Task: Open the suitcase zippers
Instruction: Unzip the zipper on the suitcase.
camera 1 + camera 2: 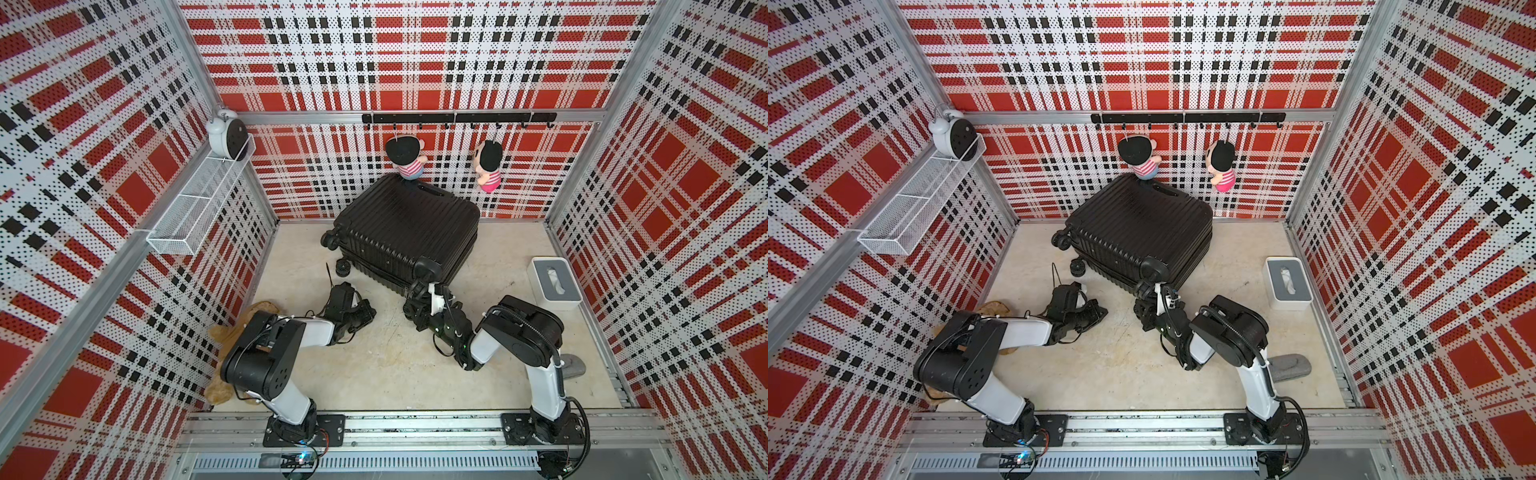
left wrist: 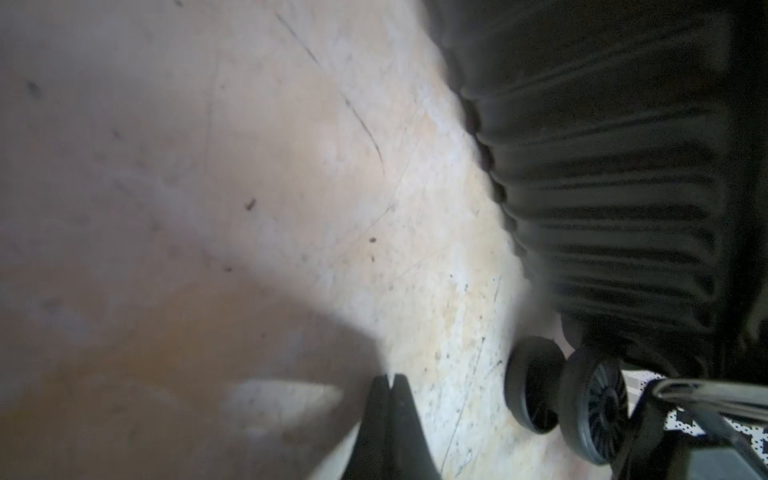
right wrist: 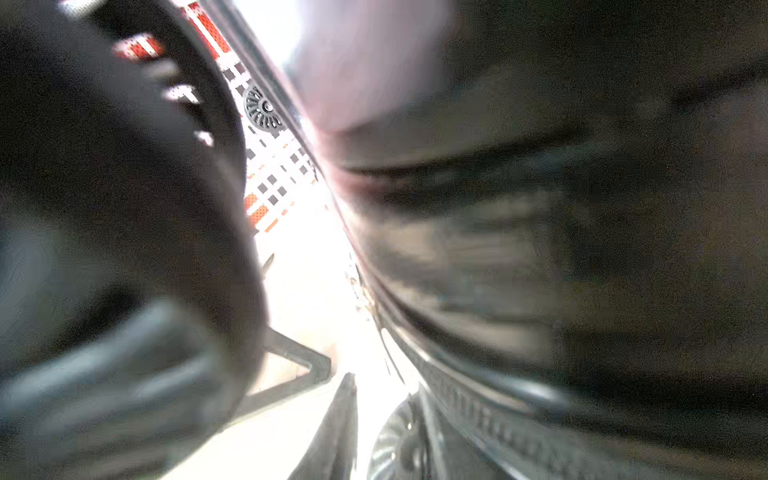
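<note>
Both top views: we see suitcase (image 1: pixel 405 226) (image 1: pixel 1138 226) flat on table (image 1: pixel 374 365), shells closed, zippers (image 1: pixel 376 269) unopened; right jaws at near corner. Left wrist: left jaws together, idle. Right wrist: blurred, zippers (image 3: pixel 490 424) close; we cannot tell right jaws' state.

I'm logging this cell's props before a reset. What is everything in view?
suitcase: one, black, floor by back wall
zipper track: one, black, round its seam
wire shelf: one, white, left wall
alarm clock: one, white, in wire shelf
hook rail: one, black, back wall
plush dolls: two, pink-striped tops, hanging from rail
tissue box: one, white-grey, floor, right side
plush toy: one, brown, floor, left edge
padded item: one, grey, floor, right edge
left end effector: one, black, shut, over floor
right end effector: one, black, at suitcase's near corner
</note>
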Motion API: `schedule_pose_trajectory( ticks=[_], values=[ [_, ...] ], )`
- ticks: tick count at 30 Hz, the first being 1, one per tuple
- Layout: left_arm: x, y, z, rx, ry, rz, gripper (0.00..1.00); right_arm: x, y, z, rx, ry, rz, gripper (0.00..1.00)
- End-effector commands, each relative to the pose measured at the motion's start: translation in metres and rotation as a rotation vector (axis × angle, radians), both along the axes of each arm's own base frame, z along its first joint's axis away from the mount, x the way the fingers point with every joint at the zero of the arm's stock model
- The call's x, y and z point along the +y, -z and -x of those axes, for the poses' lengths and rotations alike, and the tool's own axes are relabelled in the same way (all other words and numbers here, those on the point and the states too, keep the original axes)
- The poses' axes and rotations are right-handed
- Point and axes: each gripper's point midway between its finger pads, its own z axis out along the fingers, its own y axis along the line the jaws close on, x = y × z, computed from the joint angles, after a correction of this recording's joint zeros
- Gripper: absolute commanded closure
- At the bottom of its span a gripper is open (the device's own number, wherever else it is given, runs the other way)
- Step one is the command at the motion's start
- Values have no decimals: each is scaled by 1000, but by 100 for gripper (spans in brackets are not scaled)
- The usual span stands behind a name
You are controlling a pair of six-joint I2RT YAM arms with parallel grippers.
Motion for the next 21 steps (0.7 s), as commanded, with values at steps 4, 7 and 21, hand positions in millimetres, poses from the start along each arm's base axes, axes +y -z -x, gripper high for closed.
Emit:
schedule_pose_trajectory(
  ticks=[4, 7, 21],
  values=[
    [-3, -3, -6, -25, 22, 10, 100, 1, -27, -15, -70, 14, -116, 87],
    [-3, -4, -6, -26, 22, 13, 100, -1, -27, -16, -66, 22, -123, 95],
    [-6, -24, -8, -69, 4, 14, 100, -48, -23, 5, -19, 127, -55, 100]
  ],
)
